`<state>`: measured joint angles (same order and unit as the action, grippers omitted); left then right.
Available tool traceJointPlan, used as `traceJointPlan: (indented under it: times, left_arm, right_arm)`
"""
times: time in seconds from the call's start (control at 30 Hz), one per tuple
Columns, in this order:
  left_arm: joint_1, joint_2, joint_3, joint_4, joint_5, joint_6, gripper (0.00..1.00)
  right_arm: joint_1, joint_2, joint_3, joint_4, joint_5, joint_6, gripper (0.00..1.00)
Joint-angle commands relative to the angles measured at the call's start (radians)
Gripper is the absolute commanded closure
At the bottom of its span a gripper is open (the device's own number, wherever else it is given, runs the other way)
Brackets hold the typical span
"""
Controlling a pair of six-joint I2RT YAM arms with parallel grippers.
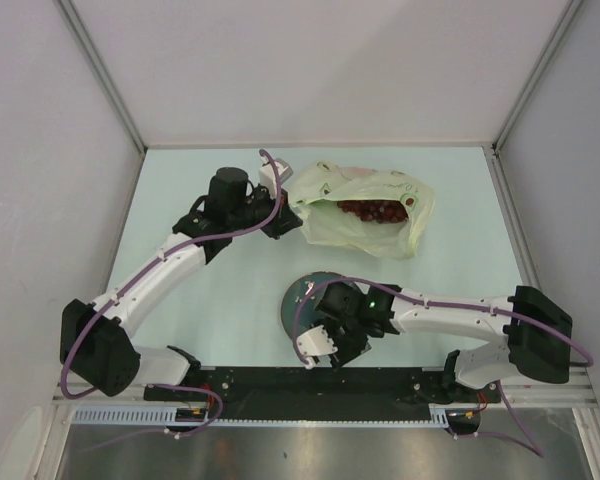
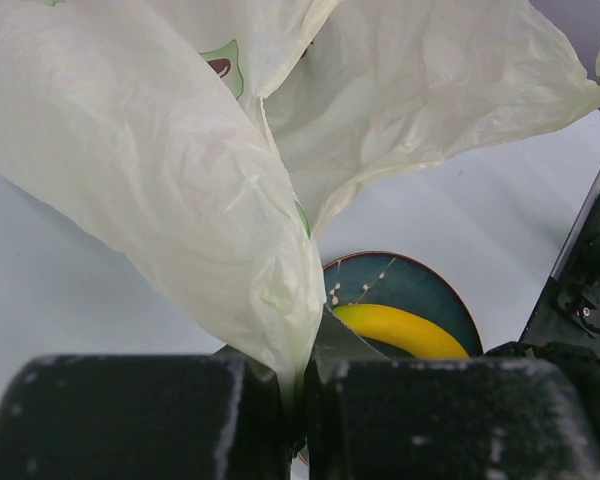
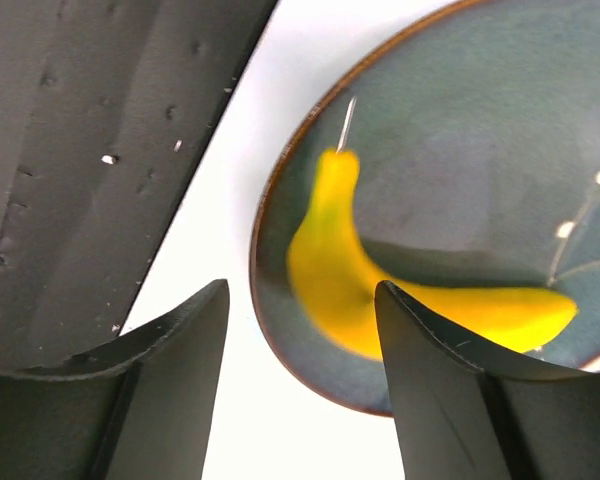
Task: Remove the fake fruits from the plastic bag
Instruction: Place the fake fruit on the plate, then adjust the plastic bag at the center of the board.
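The pale yellow-green plastic bag (image 1: 365, 205) lies at the back of the table, its mouth facing the arms, with a dark red grape bunch (image 1: 375, 211) showing inside. My left gripper (image 1: 280, 215) is shut on the bag's left edge, and the film (image 2: 180, 180) rises bunched from between its jaws (image 2: 300, 400). The yellow banana (image 3: 330, 270) lies on the dark blue-green plate (image 3: 460, 150). My right gripper (image 3: 300, 290) hangs open just above the plate's near rim and holds nothing. From above, this gripper (image 1: 330, 352) covers most of the plate (image 1: 302, 295). Banana (image 2: 400, 330) and plate (image 2: 420, 285) also show past the left jaws.
A black rail (image 1: 310, 380) runs along the table's near edge, just on the near side of the right gripper. Pale walls enclose the table on the left, back and right. The right arm (image 2: 590, 280) stands at the right edge of the left wrist view.
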<state>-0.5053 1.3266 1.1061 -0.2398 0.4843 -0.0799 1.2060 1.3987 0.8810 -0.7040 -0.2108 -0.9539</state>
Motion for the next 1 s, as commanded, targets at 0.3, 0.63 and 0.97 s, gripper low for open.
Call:
traceJointPlan:
  times: [0.3, 0.63, 0.97]
  left_arm:
    - [0.004, -0.01, 0.037, 0.01, 0.043, -0.023, 0.96]
    - [-0.013, 0.049, 0.141, -0.145, 0.013, 0.17, 0.97]
    - [-0.084, 0.069, 0.241, -0.242, 0.022, 0.297, 1.0]
  right_arm:
    - [-0.064, -0.142, 0.285, -0.077, 0.065, 0.194, 0.35]
    - [-0.578, -0.098, 0.288, 0.325, -0.074, 0.529, 0.5]
    - [-0.623, 0.081, 0.303, 0.563, 0.04, 0.693, 0.68]
